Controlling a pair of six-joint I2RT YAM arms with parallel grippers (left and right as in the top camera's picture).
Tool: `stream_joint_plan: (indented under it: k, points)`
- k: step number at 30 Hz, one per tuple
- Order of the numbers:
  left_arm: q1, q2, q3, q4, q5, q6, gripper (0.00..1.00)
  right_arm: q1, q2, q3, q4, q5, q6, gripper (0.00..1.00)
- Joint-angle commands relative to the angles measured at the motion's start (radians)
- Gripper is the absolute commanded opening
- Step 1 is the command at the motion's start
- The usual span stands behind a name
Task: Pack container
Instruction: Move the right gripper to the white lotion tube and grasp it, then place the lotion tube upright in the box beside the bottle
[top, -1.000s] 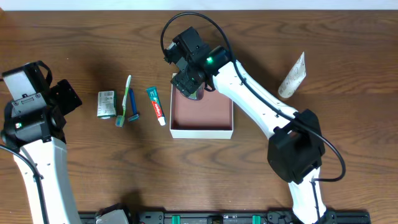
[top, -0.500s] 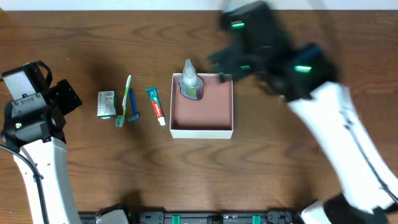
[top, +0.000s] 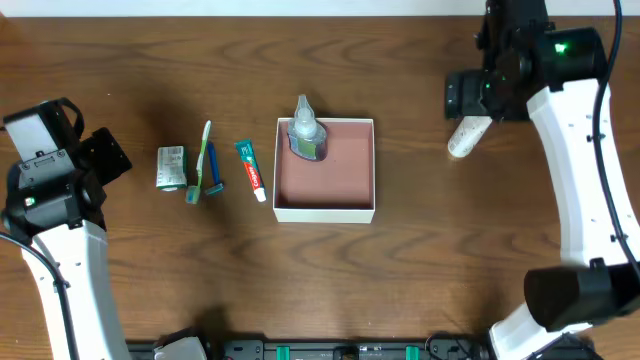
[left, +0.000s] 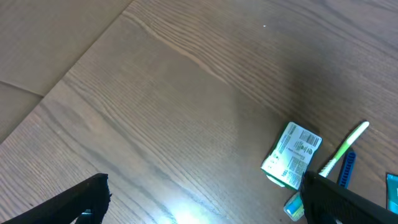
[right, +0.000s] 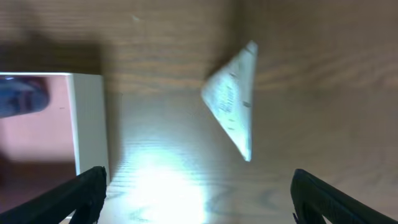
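**Right arm swings out to the tube**

The right arm had swung away from the container (top: 325, 211) to the far right, leaving a clear bottle (top: 306, 138) standing in its back-left corner. The right pincer (right: 199, 202) hung spread wide and empty high above the white tube (right: 233, 102), which lay slantwise on the surface (top: 420, 270), well right of the container. The arm hid the tube's far end from overhead, and the wrist view was blurred. The left pincer (left: 205, 205), also spread, sat far off.

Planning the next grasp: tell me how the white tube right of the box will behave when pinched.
The white tube looks like a soft squeeze tube, so it would probably dent rather than stay stiff. It lies flat and tapers to a wedge, so it seems unlikely to roll.
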Motion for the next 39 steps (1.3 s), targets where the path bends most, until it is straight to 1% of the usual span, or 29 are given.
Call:
stream_joint_plan:
  k: [1, 6, 9, 11, 12, 14, 17, 18, 19, 21, 23, 25, 26, 27, 29, 32, 35, 39]
  points:
    - [0.007, 0.003, 0.015, -0.002, -0.009, 0.013, 0.98, -0.037, 0.024, 0.0, 0.002, 0.029, 0.07, 0.94]
    - [0.007, 0.003, 0.015, -0.002, -0.009, 0.013, 0.98, -0.062, 0.06, -0.001, 0.018, 0.028, 0.072, 0.94]
    - [0.007, 0.003, 0.015, -0.002, -0.009, 0.013, 0.98, -0.061, 0.089, -0.002, 0.047, 0.017, 0.074, 0.91]
    - [0.007, 0.003, 0.015, -0.002, -0.009, 0.013, 0.98, -0.061, 0.116, -0.002, 0.075, 0.004, 0.074, 0.85]
    - [0.007, 0.003, 0.015, -0.002, -0.009, 0.013, 0.98, -0.061, 0.127, -0.002, 0.084, 0.001, 0.073, 0.84]
    - [0.007, 0.003, 0.015, -0.002, -0.009, 0.013, 0.98, -0.061, 0.166, -0.002, 0.089, -0.019, 0.074, 0.71]
    - [0.007, 0.003, 0.015, -0.002, -0.009, 0.013, 0.98, -0.062, 0.21, -0.002, 0.047, -0.027, 0.097, 0.58]
    - [0.007, 0.003, 0.015, -0.002, -0.009, 0.013, 0.98, -0.062, 0.22, -0.002, 0.038, -0.028, 0.101, 0.51]
    - [0.007, 0.003, 0.015, -0.002, -0.009, 0.013, 0.98, -0.061, 0.225, -0.002, 0.034, -0.028, 0.1, 0.44]
    - [0.007, 0.003, 0.015, -0.002, -0.009, 0.013, 0.98, -0.061, 0.226, -0.002, 0.037, -0.021, 0.1, 0.36]
    - [0.007, 0.003, 0.015, -0.002, -0.009, 0.013, 0.98, -0.061, 0.22, -0.001, 0.045, -0.011, 0.1, 0.23]
    - [0.007, 0.003, 0.015, -0.002, -0.009, 0.013, 0.98, -0.061, 0.209, -0.001, 0.052, 0.004, 0.099, 0.16]
    - [0.007, 0.003, 0.015, -0.002, -0.009, 0.013, 0.98, -0.06, 0.199, -0.001, 0.059, 0.016, 0.094, 0.11]
    - [0.007, 0.003, 0.015, -0.002, -0.009, 0.013, 0.98, -0.058, 0.185, -0.001, 0.066, 0.026, 0.079, 0.07]
    - [0.007, 0.003, 0.015, -0.002, -0.009, 0.013, 0.98, -0.053, 0.148, -0.001, 0.081, 0.046, 0.053, 0.03]
    - [0.007, 0.003, 0.015, -0.002, -0.009, 0.013, 0.98, -0.035, 0.07, -0.001, 0.111, 0.043, -0.018, 0.01]
    - [0.007, 0.003, 0.015, -0.002, -0.009, 0.013, 0.98, 0.002, -0.02, -0.001, 0.131, 0.029, -0.099, 0.01]
    - [0.007, 0.003, 0.015, -0.002, -0.009, 0.013, 0.98, 0.08, -0.117, -0.001, 0.128, -0.115, -0.257, 0.01]
